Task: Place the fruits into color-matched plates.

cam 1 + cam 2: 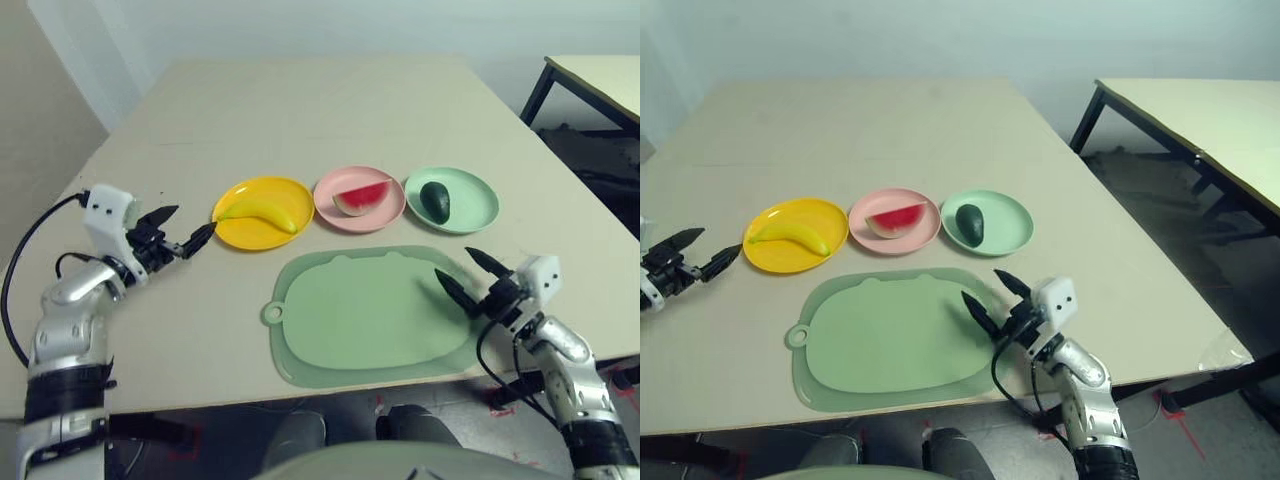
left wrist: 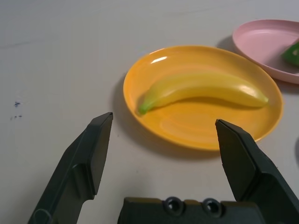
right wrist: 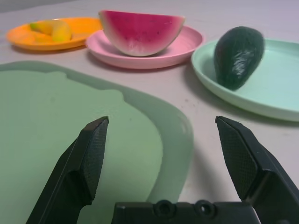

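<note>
1. Left eye view: three plates sit in a row on the counter [image 1: 300, 110], just beyond the mat [image 1: 375, 315], which serves as the landmark here.
2. The yellow plate [image 1: 262, 232] lies beyond the mat's handle-hole corner and carries the banana [image 1: 260, 212], lying flat inside it.
3. The pink plate [image 1: 359, 199] is beyond the mat's far edge, about midway along it, and holds the watermelon [image 1: 361, 198] (rind side down, red face showing).
4. The green plate [image 1: 451, 200] is beyond the mat's far right corner, with the avocado [image 1: 434, 202] lying in it.
5. The plates stand close together, each fruit on its matching colour.
6. The left end effector [image 1: 185, 229] hovers off the mat's left side, near the yellow plate's rim, with its fingers [image 2: 91, 154] spread wide and nothing between them; they point toward the banana.
7. The right end effector [image 1: 468, 274] sits over the mat's right edge, fingers [image 3: 88, 158] likewise spread apart and empty (aimed across the mat's corner toward the pink and green plates).
</note>
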Robot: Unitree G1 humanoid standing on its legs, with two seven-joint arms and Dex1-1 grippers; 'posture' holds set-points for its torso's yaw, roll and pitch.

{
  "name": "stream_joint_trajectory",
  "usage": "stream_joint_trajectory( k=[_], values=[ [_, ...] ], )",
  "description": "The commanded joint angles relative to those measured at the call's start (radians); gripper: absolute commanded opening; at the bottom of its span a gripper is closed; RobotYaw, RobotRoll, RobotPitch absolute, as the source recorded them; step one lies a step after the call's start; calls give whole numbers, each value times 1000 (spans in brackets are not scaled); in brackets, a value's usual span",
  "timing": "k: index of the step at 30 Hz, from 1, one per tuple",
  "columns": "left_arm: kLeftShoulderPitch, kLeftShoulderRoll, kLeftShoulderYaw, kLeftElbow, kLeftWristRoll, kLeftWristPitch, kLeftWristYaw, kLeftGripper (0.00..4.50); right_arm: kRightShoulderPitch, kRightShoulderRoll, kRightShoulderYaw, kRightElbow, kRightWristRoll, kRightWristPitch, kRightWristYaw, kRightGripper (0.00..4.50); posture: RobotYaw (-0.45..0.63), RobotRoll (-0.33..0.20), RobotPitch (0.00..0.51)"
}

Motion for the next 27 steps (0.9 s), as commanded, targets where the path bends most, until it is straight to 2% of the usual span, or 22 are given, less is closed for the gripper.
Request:
stream_joint_trajectory(
  k=[1, 8, 11, 16, 22, 27],
  values=[
    [38, -14, 7, -26, -17, 16, 20, 4474, 38, -16, -24, -6, 27, -25, 47, 4500, 71, 0, 0],
    [93, -16, 9, -27, -43, 15, 31, 4474, 104, -54, -93, -10, 68, -26, 82, 4500, 55, 0, 0],
    [110, -24, 7, -22, -51, 9, 36, 4474, 65, -68, -147, 60, 72, -48, 67, 4500, 48, 0, 0],
    [159, -58, 17, -19, -56, -20, 48, 4474, -15, -30, -219, 173, 62, -113, -18, 4500, 50, 0, 0],
    [253, -123, 72, -98, -78, -33, 124, 4474, -58, -3, -227, 217, 42, -158, -63, 4500, 56, 0, 0],
    [270, -145, 146, -93, -132, 5, 182, 4474, -62, -6, -223, 199, 38, -150, -68, 4500, 79, 0, 0]
  ],
)
